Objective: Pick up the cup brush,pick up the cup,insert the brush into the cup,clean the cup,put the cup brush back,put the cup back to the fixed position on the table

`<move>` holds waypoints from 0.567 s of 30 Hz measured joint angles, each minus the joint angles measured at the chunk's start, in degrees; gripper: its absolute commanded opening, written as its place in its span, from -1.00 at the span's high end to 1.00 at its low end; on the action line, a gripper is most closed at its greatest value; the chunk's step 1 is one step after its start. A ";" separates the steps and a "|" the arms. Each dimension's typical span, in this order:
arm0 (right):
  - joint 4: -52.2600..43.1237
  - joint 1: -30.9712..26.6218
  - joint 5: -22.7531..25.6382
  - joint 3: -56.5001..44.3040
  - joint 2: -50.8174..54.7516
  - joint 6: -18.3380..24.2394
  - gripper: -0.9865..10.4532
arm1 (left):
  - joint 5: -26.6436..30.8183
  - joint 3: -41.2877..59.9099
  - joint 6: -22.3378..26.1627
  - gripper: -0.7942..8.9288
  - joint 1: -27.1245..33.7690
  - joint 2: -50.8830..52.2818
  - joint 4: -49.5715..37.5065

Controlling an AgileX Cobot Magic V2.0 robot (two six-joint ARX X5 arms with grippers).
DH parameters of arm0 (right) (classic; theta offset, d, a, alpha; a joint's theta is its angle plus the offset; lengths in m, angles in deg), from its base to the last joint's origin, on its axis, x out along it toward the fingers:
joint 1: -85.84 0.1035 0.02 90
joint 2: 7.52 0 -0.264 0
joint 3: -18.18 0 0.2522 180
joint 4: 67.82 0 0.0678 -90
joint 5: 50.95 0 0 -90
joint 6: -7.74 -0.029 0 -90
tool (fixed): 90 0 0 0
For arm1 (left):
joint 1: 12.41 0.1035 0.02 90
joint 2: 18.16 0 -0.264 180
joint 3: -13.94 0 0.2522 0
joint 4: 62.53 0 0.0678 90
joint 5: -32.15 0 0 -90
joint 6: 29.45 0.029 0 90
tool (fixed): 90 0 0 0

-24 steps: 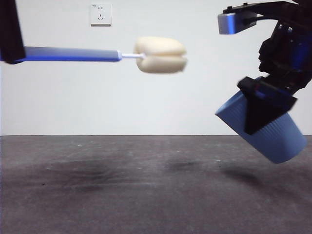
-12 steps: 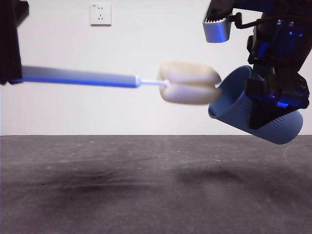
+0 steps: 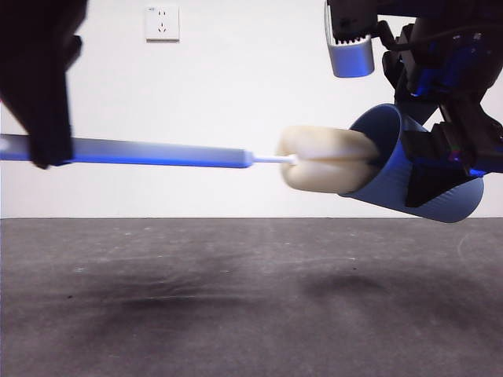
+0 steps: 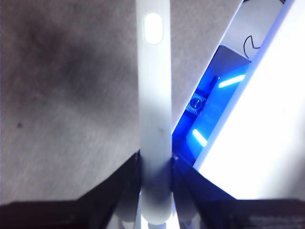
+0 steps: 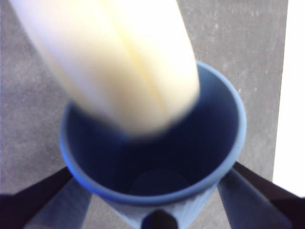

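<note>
Cup brush [image 3: 196, 154] and cup [image 3: 409, 177] meet in mid-air, well above the bench [image 3: 236, 298]: the cream sponge head [image 3: 328, 159] sits at the cup's mouth, partly past the rim, while the long grey handle runs level across to the left claw [image 4: 155, 167], which is clenched on the handle near its free end. The right claw [image 5: 157, 210] grips the ribbed blue cup around its lower wall and holds it tilted, mouth turned toward the brush.

Several things could go wrong from here. The sponge looks narrower than the cup's opening, but pushing on may still wedge it against the rim or the tapering wall, and that force could twist the cup in the right claw's grip or slide it out. The brush is held far from its head, so any side load at the sponge has a long lever and could swivel the handle between the left claw's jaws. If the two arms are slightly out of line, the head may ride along the rim rather than enter.

Much is hard to read. The sponge is blurred in the right wrist view, so its depth inside cannot be judged. The cup's middle is partly hidden behind the claw from the front.
</note>
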 measured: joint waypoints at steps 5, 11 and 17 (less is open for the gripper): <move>0.00 1.38 1.25 0.00 -0.20 2.56 0.86 | -1.49 0.00 -1.49 0.85 -1.49 -0.22 -3.96; 0.00 4.98 3.17 0.00 -2.03 6.01 0.86 | -2.29 -0.02 -3.52 0.85 -2.99 -2.14 -5.20; 0.04 9.27 3.43 0.00 -3.89 6.67 0.86 | -2.27 0.00 -6.67 0.85 -5.05 -5.42 -9.14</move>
